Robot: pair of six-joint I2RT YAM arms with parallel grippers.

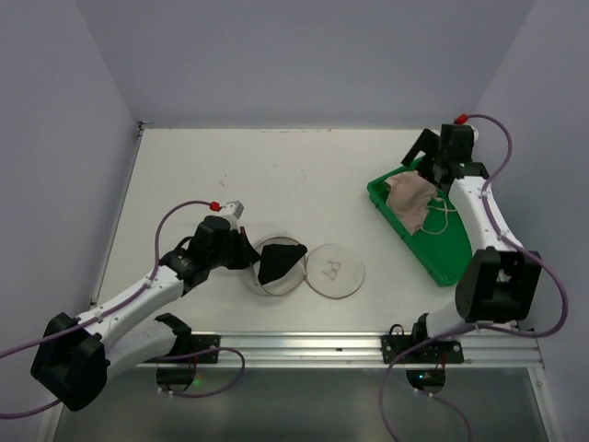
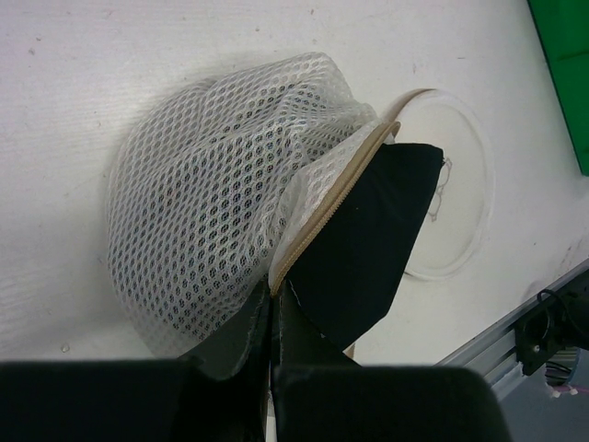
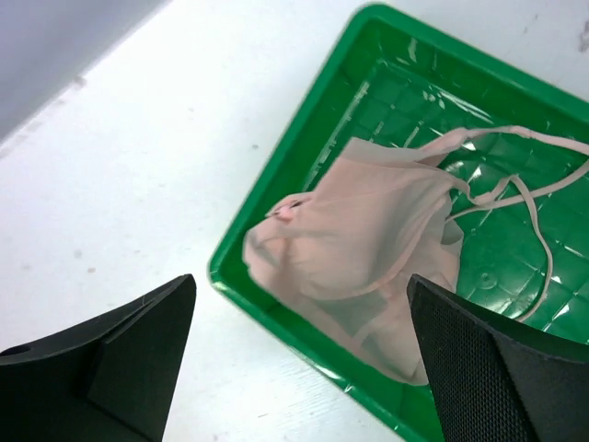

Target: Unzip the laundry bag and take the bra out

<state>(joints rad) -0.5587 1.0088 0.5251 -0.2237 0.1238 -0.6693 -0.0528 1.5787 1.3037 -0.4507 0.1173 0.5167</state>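
Observation:
The laundry bag (image 1: 334, 270) lies unzipped in the middle of the table, its round cream face with the small printed outline flat on the right. Its other half (image 1: 279, 263) is tipped up and holds a black cloth. In the left wrist view that half is white mesh (image 2: 212, 193) with a tan zipper (image 2: 322, 216) along the rim. My left gripper (image 2: 273, 299) (image 1: 248, 253) is shut on that zippered rim. The pale pink bra (image 3: 359, 230) (image 1: 411, 198) lies crumpled in the green tray (image 3: 276, 285), with its thin straps (image 3: 515, 189) spread over the tray floor. My right gripper (image 3: 300, 278) (image 1: 431, 164) hovers open above it, holding nothing.
The green tray (image 1: 442, 249) sits at the right side of the table, close to the right wall. An aluminium rail (image 1: 304, 345) runs along the near edge between the arm bases. Grey walls close in the back and both sides.

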